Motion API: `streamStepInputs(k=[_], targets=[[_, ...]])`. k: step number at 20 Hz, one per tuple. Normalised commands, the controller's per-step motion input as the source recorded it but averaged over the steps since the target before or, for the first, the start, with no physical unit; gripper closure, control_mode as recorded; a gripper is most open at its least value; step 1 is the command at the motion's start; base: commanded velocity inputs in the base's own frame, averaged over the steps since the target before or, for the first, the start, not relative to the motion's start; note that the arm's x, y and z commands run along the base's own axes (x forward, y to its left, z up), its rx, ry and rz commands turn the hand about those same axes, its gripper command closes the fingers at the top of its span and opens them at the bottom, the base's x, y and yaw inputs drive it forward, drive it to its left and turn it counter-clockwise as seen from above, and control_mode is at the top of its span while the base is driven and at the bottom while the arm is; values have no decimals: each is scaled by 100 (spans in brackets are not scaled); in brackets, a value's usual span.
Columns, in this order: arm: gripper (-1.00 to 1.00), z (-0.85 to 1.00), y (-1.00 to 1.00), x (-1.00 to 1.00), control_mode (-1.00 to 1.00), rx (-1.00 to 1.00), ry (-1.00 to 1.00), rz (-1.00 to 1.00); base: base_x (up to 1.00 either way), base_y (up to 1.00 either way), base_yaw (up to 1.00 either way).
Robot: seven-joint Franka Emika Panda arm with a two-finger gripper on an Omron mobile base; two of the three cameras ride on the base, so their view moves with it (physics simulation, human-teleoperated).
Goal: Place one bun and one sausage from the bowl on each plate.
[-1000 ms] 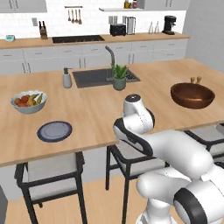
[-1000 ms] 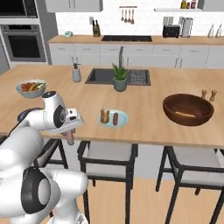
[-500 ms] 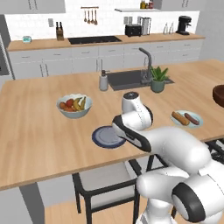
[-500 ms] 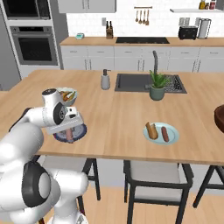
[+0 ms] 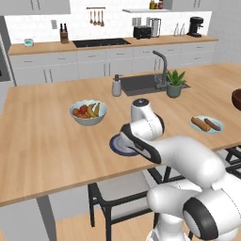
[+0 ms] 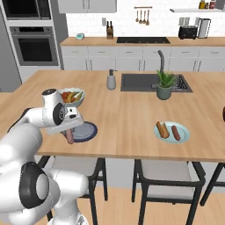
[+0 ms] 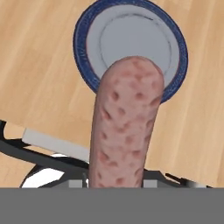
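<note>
The gripper (image 6: 69, 134) is clenched on a sausage (image 7: 126, 127), which is held roughly level and juts toward the camera in the hand view. In the right base view the sausage (image 6: 70, 138) shows below the hand, just at the near-left rim of the dark plate (image 6: 88, 130). From the hand view the dark plate (image 7: 87, 26) lies beyond the sausage tip, bare, on the counter (image 7: 39, 74); how high the sausage hangs above it I cannot judge well.

Further out, the pale plate (image 6: 183, 136) to the right already carries a bun (image 6: 163, 129) and a second sausage (image 6: 176, 132) side by side. The fruit bowl (image 6: 77, 98) stands just behind the dark plate. In the left base view a dark sliver at the right edge may be the bowl (image 5: 236, 100), well apart from the arm.

The risk, as I see it: the sausage sits over the plate's near rim and close to the counter edge, above the chair (image 7: 39, 144). Let go here, it could strike the rim, roll off the plate and drop to the floor. Held roughly level, it would land on its side and may roll. The dark plate lacks a bun as well.
</note>
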Motion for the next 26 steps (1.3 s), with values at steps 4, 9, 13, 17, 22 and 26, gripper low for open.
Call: streamStepInputs(k=[4,9,13,17,22,26], targets=[[100,0,3,23,-100,0,0,3,36,4,0],[100,0,40,100,-100,-1,0,13,0,0,0],[100,-11,39,100,-100,4,8,0,0,0,0],[100,-49,13,100,-100,1,16,0,0,0,0],[100,-52,-8,5,-100,0,5,-6,0,0,0],[100,-34,12,5,-100,0,-1,-1,0,0,0]])
